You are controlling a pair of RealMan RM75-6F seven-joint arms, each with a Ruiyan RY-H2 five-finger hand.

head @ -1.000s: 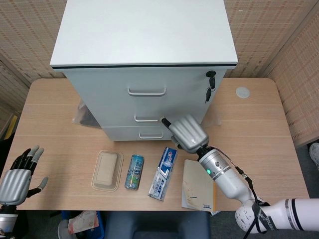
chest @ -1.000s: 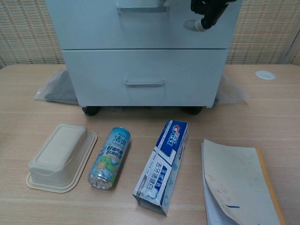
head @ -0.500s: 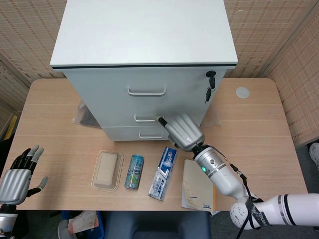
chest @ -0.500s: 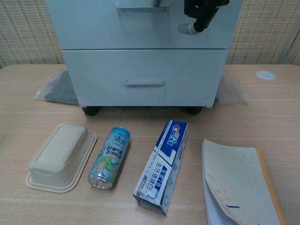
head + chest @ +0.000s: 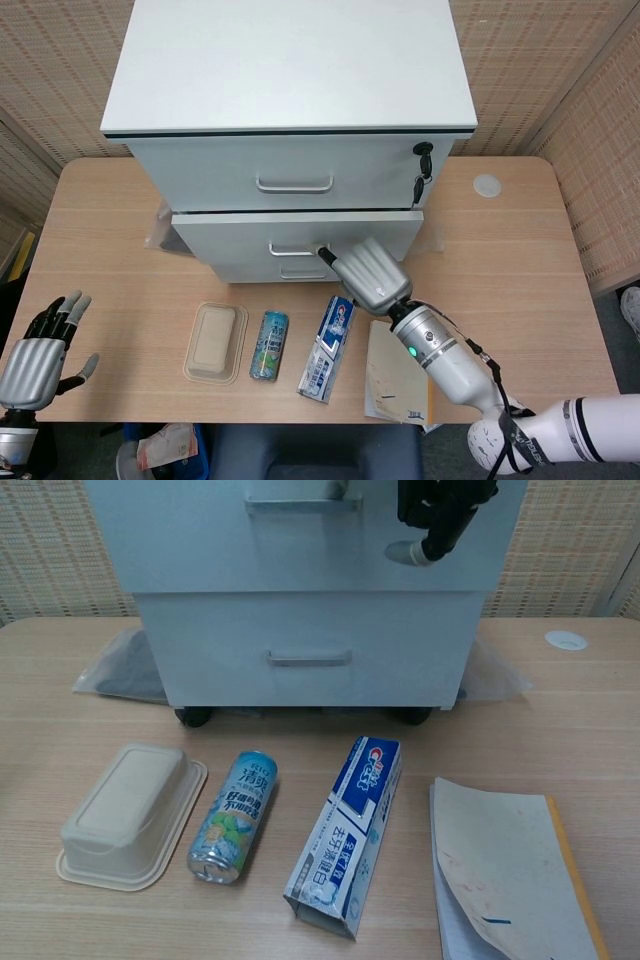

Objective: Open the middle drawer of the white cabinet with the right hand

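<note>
The white cabinet [image 5: 290, 70] stands at the back of the table. Its middle drawer [image 5: 240, 238] juts out a little past the top and bottom fronts. My right hand [image 5: 367, 271] hooks its fingers on the right end of the middle drawer's handle [image 5: 293, 246]. In the chest view the same right hand [image 5: 438, 510] shows at the top edge, against the middle drawer [image 5: 200, 540] front, beside the handle [image 5: 300, 502]. My left hand [image 5: 40, 348] rests open off the table's left front corner, holding nothing.
In front of the cabinet lie a beige food box [image 5: 215, 342], a drink can [image 5: 269, 345], a toothpaste box [image 5: 331, 347] and a notebook [image 5: 398, 378]. Keys [image 5: 421, 172] hang from the cabinet lock. A plastic bag [image 5: 125, 670] sits under the cabinet. A white disc [image 5: 487, 185] lies far right.
The middle drawer has slid out toward me, drawn by my right hand, which moved slightly nearer. The left hand has stayed put.
</note>
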